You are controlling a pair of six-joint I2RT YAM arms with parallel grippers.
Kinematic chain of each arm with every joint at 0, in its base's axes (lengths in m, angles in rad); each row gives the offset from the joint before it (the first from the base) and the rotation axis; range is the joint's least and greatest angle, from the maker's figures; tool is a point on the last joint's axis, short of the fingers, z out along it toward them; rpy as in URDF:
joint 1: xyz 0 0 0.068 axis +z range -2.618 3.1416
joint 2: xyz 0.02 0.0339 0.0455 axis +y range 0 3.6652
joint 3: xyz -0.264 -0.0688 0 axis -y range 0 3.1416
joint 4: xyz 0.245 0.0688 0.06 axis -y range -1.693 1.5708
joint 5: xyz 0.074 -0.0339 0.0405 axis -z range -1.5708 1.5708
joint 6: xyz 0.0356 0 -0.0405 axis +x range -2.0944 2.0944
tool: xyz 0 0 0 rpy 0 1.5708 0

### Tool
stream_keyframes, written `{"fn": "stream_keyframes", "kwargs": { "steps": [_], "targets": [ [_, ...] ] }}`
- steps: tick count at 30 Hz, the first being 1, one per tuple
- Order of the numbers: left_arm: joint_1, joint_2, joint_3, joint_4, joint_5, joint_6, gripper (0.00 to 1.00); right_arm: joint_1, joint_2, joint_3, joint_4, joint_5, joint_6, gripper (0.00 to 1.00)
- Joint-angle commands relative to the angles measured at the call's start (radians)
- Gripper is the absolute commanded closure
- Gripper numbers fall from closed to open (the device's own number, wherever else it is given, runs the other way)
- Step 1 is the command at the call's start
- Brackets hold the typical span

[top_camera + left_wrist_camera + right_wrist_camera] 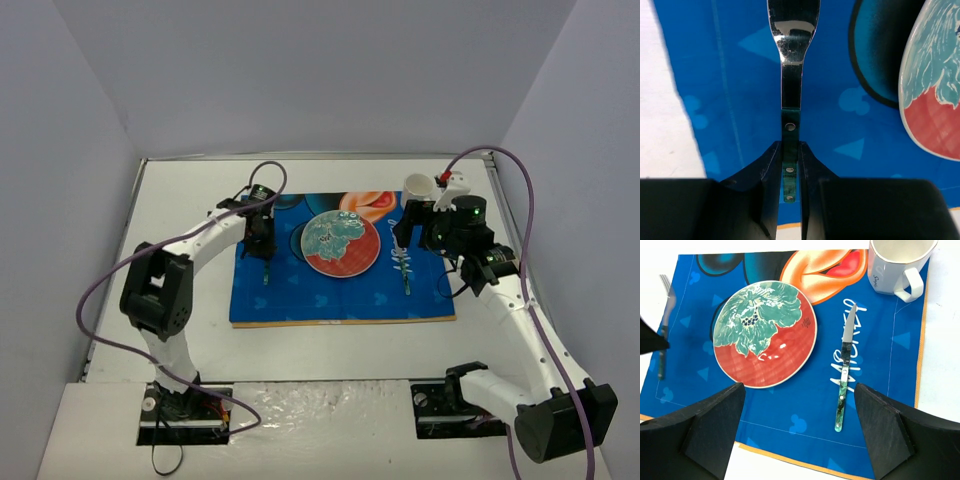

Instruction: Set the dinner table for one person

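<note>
The dinner table (300, 345) is white and carries a blue Mickey-print placemat (340, 300). A red and green plate (340, 245) sits at the mat's middle. A fork (267, 270) is held just above the mat left of the plate. A knife (405, 270) with a green handle lies right of the plate. A white mug (418, 185) stands at the mat's far right corner. My left gripper (790, 145) is shut on the fork's green handle (790, 165), low at the mat. My right gripper (799, 387) is open and empty, raised above the mat, with the knife (844, 365) below and between its fingers.
White walls enclose the table on three sides. The plate's rim (935, 110) lies just right of the fork in the left wrist view. The mug (897, 265) stands beyond the knife's tip. Bare tabletop (945, 340) runs right of the mat.
</note>
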Motion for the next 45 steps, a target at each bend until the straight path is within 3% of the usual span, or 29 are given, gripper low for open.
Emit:
{"fn": "stream_keyframes", "kwargs": {
  "steps": [1, 27, 38, 45],
  "targets": [
    [-0.043, 0.069, 0.087, 0.015, 0.006, -0.067, 1.0, -0.013, 0.009, 0.048, 0.052, 0.008, 0.004, 0.12],
    [-0.06, 0.112, 0.046, -0.002, -0.004, -0.09, 1.0, -0.019, -0.002, 0.023, 0.052, 0.01, 0.016, 0.11],
    [-0.059, 0.128, 0.072, -0.055, 0.005, -0.078, 0.75, -0.026, 0.003, 0.015, 0.054, 0.008, 0.014, 0.11],
    [-0.059, 0.122, 0.102, -0.086, -0.006, -0.073, 0.49, -0.027, -0.001, 0.017, 0.052, -0.005, 0.008, 0.11]
  ]
}}
